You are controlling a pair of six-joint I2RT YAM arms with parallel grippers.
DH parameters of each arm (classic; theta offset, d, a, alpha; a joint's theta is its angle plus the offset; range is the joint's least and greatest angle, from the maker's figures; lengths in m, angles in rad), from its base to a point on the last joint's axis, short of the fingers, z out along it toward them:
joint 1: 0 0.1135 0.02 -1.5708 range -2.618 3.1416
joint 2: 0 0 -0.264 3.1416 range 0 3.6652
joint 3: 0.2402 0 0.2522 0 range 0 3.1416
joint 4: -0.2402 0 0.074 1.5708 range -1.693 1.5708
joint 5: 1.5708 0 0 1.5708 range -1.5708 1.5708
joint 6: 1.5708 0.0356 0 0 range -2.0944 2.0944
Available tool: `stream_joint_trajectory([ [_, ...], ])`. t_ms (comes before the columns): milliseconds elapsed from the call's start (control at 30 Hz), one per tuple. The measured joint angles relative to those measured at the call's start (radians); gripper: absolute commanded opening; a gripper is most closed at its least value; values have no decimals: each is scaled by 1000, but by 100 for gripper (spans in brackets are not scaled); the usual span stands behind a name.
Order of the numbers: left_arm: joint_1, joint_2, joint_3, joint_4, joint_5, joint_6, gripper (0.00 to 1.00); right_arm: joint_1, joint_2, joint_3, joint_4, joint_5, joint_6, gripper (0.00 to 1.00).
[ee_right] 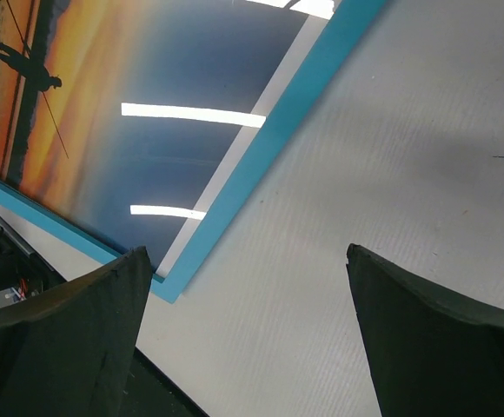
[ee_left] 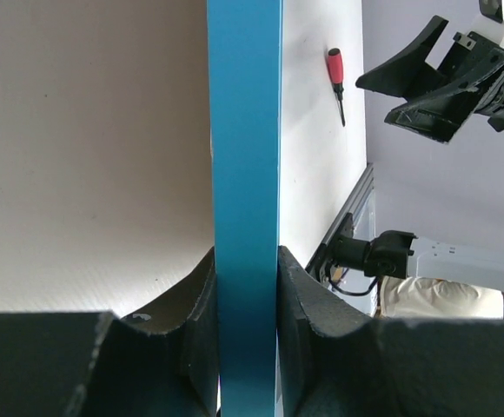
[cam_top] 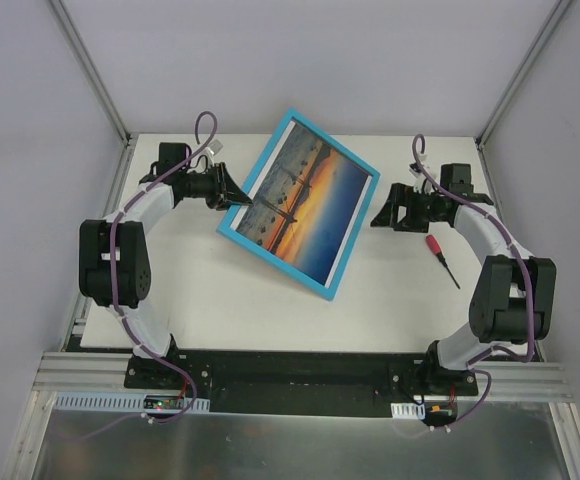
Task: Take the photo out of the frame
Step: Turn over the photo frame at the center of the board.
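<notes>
With the left end effector (cam_top: 238, 200) clamped on the frame (ee_left: 245, 174) edge, the wide-open, empty right end effector (ee_right: 248, 250) should stay clear while the left one lowers the frame to the table and lets go

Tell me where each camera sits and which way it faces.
Top: above and behind the robot, looking down on the table; shows the left gripper on the frame, the right gripper open.
Left wrist: at the left gripper, sighting along the frame's edge towards the right gripper; its fingers clamp that edge.
Right wrist: looking down at the frame's corner and the photo; its open fingers low in view.
Shared: top and left wrist both show the screwdriver.
</notes>
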Motion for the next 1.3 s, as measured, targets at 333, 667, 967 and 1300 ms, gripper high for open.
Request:
stream_joint_trajectory([
  [333,0,-5,-100,89,-6,-35,0,2,3,0,-1,38,-10,95],
  [667,0,-6,-185,159,-48,-36,0,2,3,0,-4,98,-14,95],
  [967,-1,-6,-274,230,-99,-34,0,2,3,0,-10,119,-16,95],
  [1300,-3,-6,-355,303,-177,-33,0,2,3,0,-11,126,-18,95],
])
